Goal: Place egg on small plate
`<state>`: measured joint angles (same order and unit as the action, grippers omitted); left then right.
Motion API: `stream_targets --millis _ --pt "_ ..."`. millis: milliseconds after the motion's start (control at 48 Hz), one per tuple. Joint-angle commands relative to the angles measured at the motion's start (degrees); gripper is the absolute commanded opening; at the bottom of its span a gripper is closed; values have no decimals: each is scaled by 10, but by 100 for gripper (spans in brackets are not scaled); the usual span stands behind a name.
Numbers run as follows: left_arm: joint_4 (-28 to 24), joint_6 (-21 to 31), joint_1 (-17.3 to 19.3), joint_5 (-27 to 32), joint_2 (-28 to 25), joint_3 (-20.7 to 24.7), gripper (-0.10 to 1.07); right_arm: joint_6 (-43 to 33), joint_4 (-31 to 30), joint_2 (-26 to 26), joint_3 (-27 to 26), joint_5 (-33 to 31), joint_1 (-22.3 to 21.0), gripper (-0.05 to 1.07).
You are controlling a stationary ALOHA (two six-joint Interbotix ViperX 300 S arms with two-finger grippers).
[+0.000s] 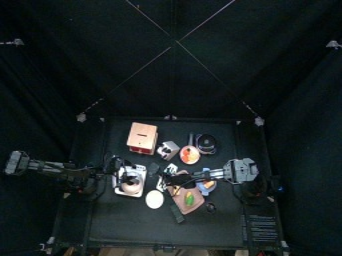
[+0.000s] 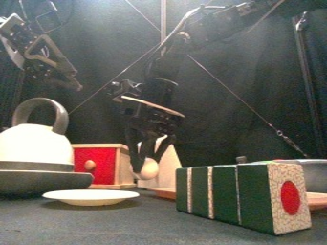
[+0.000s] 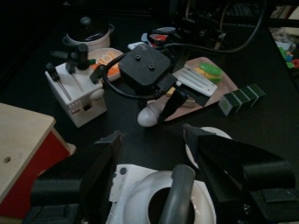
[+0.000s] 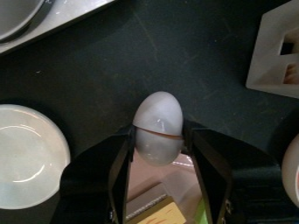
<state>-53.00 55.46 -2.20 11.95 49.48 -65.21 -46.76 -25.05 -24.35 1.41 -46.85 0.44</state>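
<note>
Reaching down from the right side, the right gripper (image 4: pixel 160 162) has its jaws around the egg (image 4: pixel 158 128), one jaw on each flank; the egg's narrow end points away from the wrist. I judge that the jaws are clamped on the egg, because in the front view the egg (image 2: pixel 149 169) hangs between them a little above the tabletop (image 2: pixel 153 225). The small plate (image 4: pixel 26 144) lies just beside the egg, not under it.

To do this step well, I think the arm should carry the egg sideways until it is over the middle of the plate, then go down slowly and part the jaws only when the shell touches the plate. An egg rolls easily, so a release from height or near the rim could send it off.

The right wrist view shows the grip clearly, but not the height of the egg. The front view gives this height and shows the small plate (image 2: pixel 90 197) low in front, near the kettle (image 2: pixel 34 144) and the green block (image 2: pixel 246 195). The left wrist view shows the left gripper (image 3: pixel 152 171) resting above the kettle's handle with its jaws apart, and the right gripper (image 3: pixel 162 87) with the egg (image 3: pixel 152 114) beyond.
</note>
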Motion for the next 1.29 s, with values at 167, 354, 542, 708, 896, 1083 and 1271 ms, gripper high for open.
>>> stream_targets --millis 167,354,542,708,896,1083,1271 --pt "-1 -1 1 -2 0 8 93 -4 24 29 -4 5 11 64" --pt "-2 -2 2 -3 -1 9 93 -25 35 40 -3 -1 25 64" --pt "-4 -2 1 -3 0 11 93 -140 -32 74 30 -20 38 64" --pt "-17 -2 2 -3 0 14 93 -218 -52 84 48 -5 57 64" --pt "-19 -2 1 -2 0 15 93 -317 -56 79 48 32 79 64" --pt "-18 0 1 -3 -1 15 93 -483 -128 71 48 70 112 64" --pt "-11 0 -1 -4 -1 14 93 -684 -218 53 52 71 149 64"
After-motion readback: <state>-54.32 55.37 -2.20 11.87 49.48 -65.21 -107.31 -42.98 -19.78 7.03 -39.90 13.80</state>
